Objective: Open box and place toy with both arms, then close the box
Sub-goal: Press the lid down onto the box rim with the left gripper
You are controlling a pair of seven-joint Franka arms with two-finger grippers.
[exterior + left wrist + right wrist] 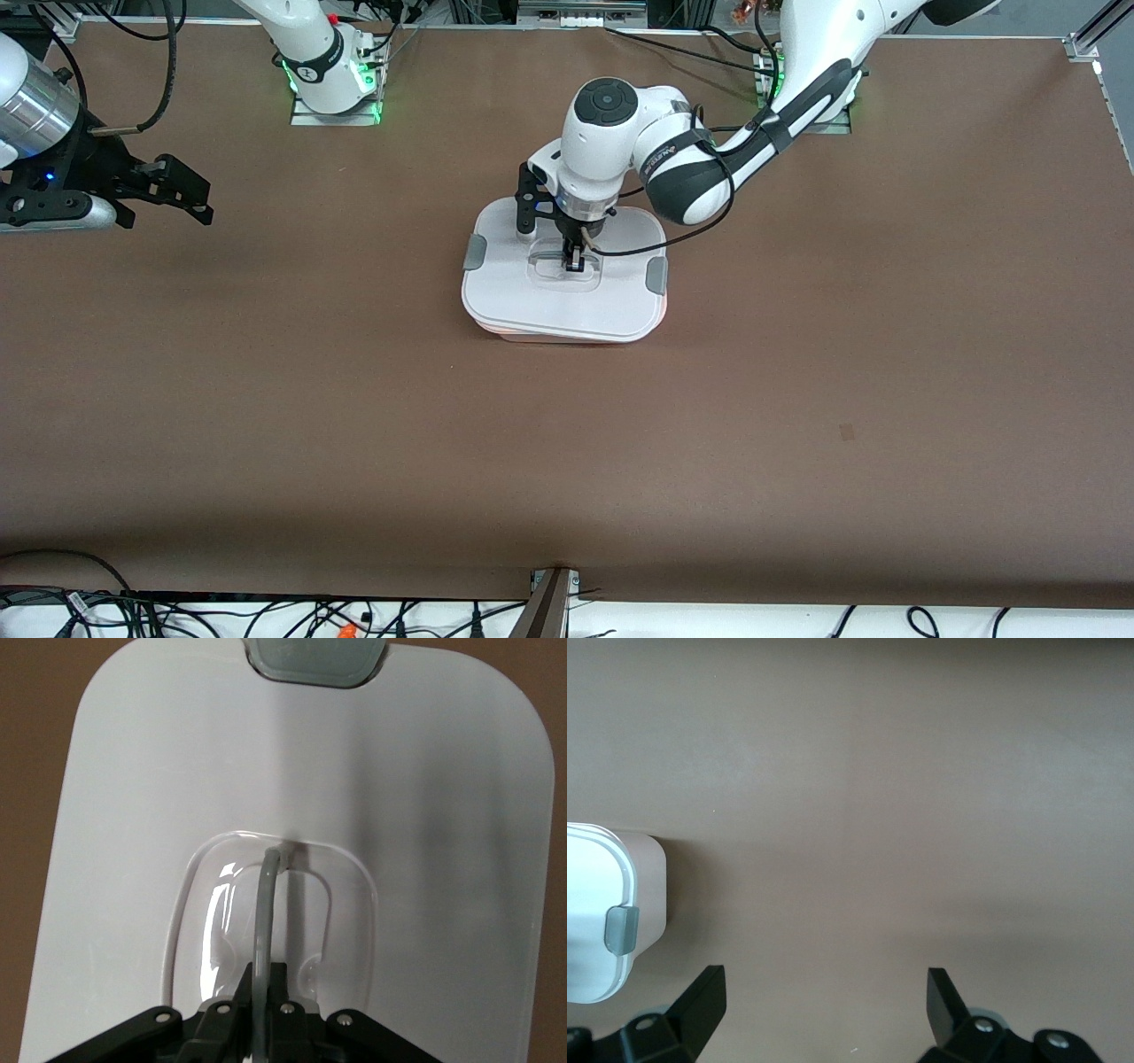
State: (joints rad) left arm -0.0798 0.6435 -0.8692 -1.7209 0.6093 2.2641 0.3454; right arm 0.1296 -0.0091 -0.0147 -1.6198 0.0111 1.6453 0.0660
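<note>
Both grey clips (475, 252) show only from the front; the box (567, 306) sits mid-table, lid on. Left gripper (262, 979) pinches its grey handle (264, 904); right gripper (824, 1001) hangs spread wide over the table's right-arm edge.

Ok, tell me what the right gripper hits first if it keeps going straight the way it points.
Probably just the bare table. The right gripper is open, and its wrist view shows only brown surface ahead, with the box off to one side of that line, though depth is unclear.
</note>
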